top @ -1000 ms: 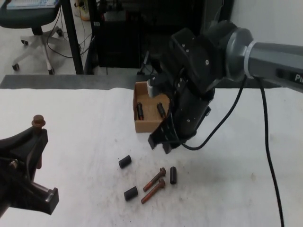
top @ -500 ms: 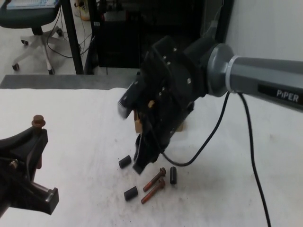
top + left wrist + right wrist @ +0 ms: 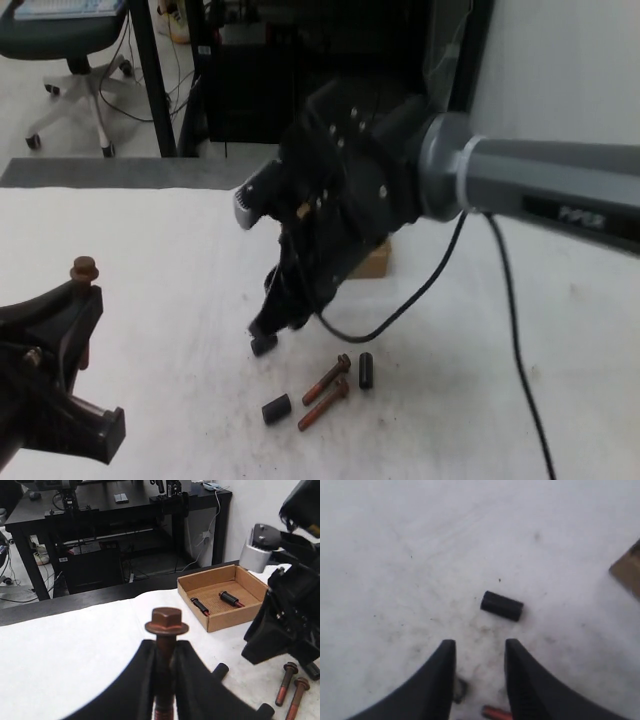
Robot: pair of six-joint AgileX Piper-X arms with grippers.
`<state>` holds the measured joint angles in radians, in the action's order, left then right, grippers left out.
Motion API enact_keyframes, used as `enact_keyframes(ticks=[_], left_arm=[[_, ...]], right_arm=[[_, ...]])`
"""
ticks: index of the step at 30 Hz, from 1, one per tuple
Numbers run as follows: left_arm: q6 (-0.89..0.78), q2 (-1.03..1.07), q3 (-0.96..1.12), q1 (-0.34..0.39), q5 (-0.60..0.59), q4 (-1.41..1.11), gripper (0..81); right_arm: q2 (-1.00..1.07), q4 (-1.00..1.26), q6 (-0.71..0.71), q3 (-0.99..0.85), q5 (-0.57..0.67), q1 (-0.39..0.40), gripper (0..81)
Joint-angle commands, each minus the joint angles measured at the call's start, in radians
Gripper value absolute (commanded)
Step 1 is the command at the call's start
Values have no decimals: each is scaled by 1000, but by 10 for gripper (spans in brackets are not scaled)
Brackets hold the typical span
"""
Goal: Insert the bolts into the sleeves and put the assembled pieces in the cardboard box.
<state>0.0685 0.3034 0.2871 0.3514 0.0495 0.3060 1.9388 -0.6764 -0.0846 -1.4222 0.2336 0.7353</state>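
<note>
At the lower left of the high view, the left gripper (image 3: 72,315) pinches a rusty bolt (image 3: 84,268) by its shank. The bolt stands upright with its head clear above the fingertips. Toward the middle, the right gripper (image 3: 266,322) hangs low over the white cloth (image 3: 150,250), fingers spread with nothing between them and tips just beside one black sleeve (image 3: 264,345). Lower and to the right lie a second sleeve (image 3: 276,408), two loose bolts (image 3: 325,380) side by side, and a third sleeve (image 3: 366,370). Right of centre, behind the arm, a corner of the cardboard box (image 3: 374,262) shows. In the left wrist view, two assembled pieces (image 3: 229,598) lie inside it.
</note>
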Motion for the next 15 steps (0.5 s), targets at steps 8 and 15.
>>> enact_keyframes(ticks=[8, 15], left_arm=[[8, -9, 8, -2, 10, -3, 3], [8, -9, 8, -2, 10, -3, 3]], right_arm=[[91, -23, -223, -63, 35, 2, 464], [94, -40, -161, -190, -25, 0, 464]])
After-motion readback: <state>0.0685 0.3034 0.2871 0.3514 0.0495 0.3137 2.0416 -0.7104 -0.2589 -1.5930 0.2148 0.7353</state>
